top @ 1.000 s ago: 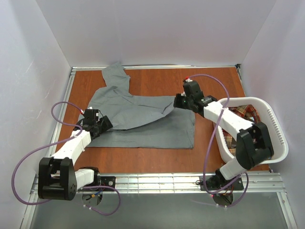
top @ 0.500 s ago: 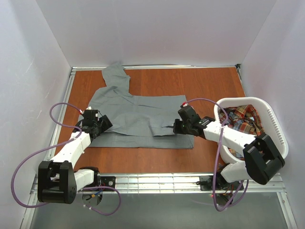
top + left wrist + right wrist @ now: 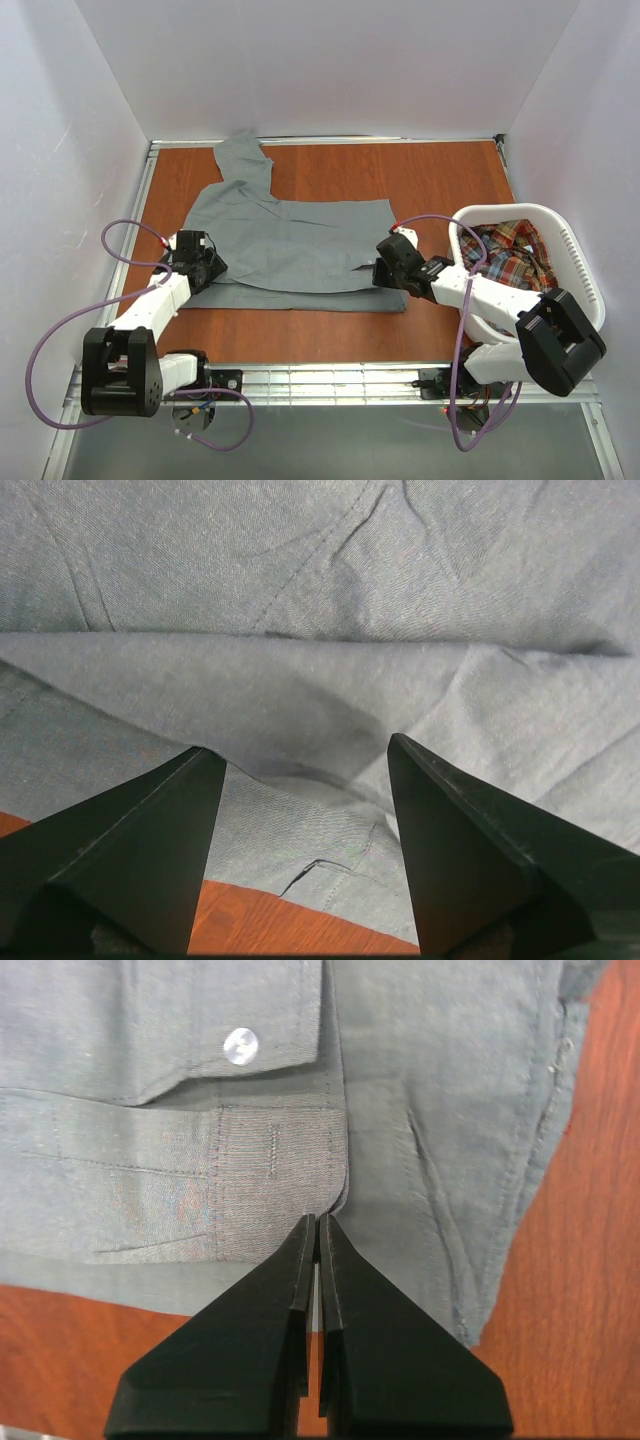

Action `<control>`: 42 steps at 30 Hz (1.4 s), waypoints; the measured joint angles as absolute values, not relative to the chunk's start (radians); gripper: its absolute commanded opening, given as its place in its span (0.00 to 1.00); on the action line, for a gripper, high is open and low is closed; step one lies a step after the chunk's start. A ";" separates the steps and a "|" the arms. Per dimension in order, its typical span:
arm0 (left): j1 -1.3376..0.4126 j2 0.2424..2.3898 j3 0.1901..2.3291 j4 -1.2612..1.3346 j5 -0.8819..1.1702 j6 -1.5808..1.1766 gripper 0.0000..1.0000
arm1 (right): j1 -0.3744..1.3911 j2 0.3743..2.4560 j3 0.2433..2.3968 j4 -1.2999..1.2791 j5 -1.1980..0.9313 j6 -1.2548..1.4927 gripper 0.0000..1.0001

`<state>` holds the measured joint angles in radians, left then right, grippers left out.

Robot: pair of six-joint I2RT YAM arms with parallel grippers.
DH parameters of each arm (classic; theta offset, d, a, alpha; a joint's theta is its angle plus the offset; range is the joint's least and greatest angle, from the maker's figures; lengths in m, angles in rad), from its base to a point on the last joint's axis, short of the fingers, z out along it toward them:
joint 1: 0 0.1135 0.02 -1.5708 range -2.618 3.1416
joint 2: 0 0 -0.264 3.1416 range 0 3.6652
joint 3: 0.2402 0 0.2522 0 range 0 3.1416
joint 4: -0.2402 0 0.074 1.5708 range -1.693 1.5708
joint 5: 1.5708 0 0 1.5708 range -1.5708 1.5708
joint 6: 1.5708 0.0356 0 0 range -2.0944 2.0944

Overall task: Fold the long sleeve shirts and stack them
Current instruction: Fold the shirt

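The grey shirt lies flat on the table, one sleeve folded across its body and the other reaching to the far edge. My right gripper is at the shirt's near right corner. In the right wrist view it is shut, its tips pinching the corner of the sleeve cuff beside a white button. My left gripper is at the shirt's left near edge. In the left wrist view it is open, with a fold of grey cloth lying between and beyond its fingers. The plaid shirt lies crumpled in the basket.
The white slotted laundry basket stands at the right edge of the table, close to my right arm. White walls enclose the table on three sides. A metal rail runs along the near edge.
My right gripper has pulled the sleeve cuff from the far right toward the near edge, laying the sleeve flat across the shirt. My left gripper has barely moved.
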<state>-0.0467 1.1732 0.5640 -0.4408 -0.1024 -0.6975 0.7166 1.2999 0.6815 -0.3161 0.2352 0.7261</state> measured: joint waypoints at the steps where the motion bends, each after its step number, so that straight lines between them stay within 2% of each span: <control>1: -0.046 1.178 0.564 -0.440 -0.100 -0.706 0.60 | 0.717 1.301 0.670 -0.315 0.237 0.726 0.01; 2: -0.044 1.181 0.564 -0.439 -0.097 -0.714 0.59 | 0.717 1.304 0.662 -0.314 0.239 0.726 0.01; 5: -0.041 1.186 0.564 -0.432 -0.094 -0.743 0.46 | 0.717 1.316 0.657 -0.310 0.238 0.726 0.01; 6: -0.040 1.187 0.564 -0.429 -0.094 -0.748 0.37 | 0.717 1.319 0.657 -0.309 0.238 0.725 0.01; 10: -0.028 1.205 0.570 -0.421 -0.098 -0.777 0.19 | 0.717 1.319 0.657 -0.309 0.237 0.726 0.01; 13: -0.020 1.216 0.579 -0.420 -0.109 -0.779 0.11 | 0.717 1.312 0.657 -0.316 0.235 0.729 0.01; 16: -0.015 1.216 0.590 -0.423 -0.124 -0.780 0.11 | 0.717 1.288 0.657 -0.322 0.234 0.735 0.01; 17: -0.014 1.216 0.591 -0.424 -0.129 -0.783 0.13 | 0.717 1.279 0.657 -0.323 0.233 0.738 0.02; 19: -0.013 1.216 0.594 -0.430 -0.139 -0.784 0.21 | 0.717 1.271 0.657 -0.326 0.232 0.747 0.10; 20: -0.012 1.217 0.596 -0.438 -0.142 -0.784 0.33 | 0.717 1.271 0.657 -0.329 0.230 0.752 0.21; 22: -0.009 1.216 0.599 -0.448 -0.144 -0.783 0.48 | 0.717 1.271 0.657 -0.343 0.230 0.755 0.31; 23: -0.009 1.215 0.601 -0.453 -0.145 -0.780 0.59 | 0.717 1.271 0.657 -0.350 0.231 0.753 0.42; 26: -0.009 1.196 0.608 -0.475 -0.144 -0.766 0.75 | 0.717 1.269 0.666 -0.378 0.235 0.731 0.56; 27: -0.009 1.183 0.613 -0.487 -0.143 -0.759 0.85 | 0.717 1.269 0.680 -0.393 0.234 0.722 0.57; 30: -0.009 1.129 0.651 -0.525 -0.134 -0.731 0.94 | 0.715 1.269 0.752 -0.409 0.210 0.675 0.59; 36: -0.015 1.073 0.778 -0.519 0.033 -0.688 0.93 | 0.715 1.280 0.870 -0.231 0.057 0.641 0.56; 42: -0.085 1.200 0.726 -0.366 0.189 -0.715 0.86 | 0.711 1.442 0.827 0.029 -0.091 0.678 0.54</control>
